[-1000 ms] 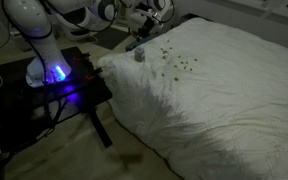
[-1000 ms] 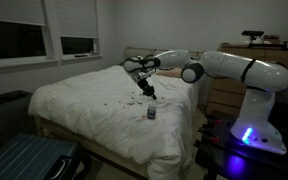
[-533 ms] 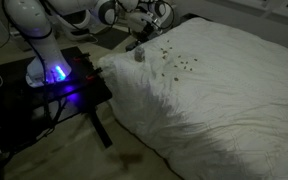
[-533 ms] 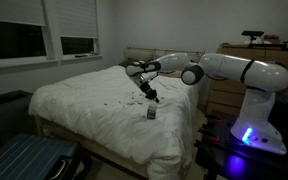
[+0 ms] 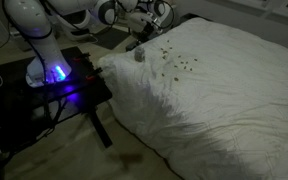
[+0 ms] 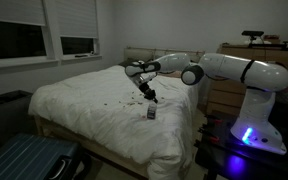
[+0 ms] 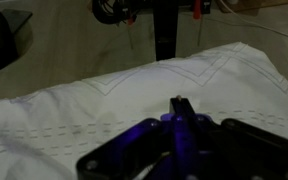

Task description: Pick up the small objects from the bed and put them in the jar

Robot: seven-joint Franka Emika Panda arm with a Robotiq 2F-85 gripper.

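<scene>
Gripper (image 6: 151, 96): jaws closed | jar (image 6: 151, 113) at its 6 o'clock, near, upright on bed (image 6: 84, 125) | small objects (image 6: 117, 101) scattered at 9 o'clock

White bed (image 6: 94, 110), dark small objects (image 5: 176, 64)

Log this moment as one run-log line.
gripper: over bed, by jar | jaws: closed | jar: upright on bed | bits: scattered on bed

arm (image 6: 224, 65): stretched forward, elbow bent | gripper (image 6: 151, 96): pointing down, jaws together
</scene>
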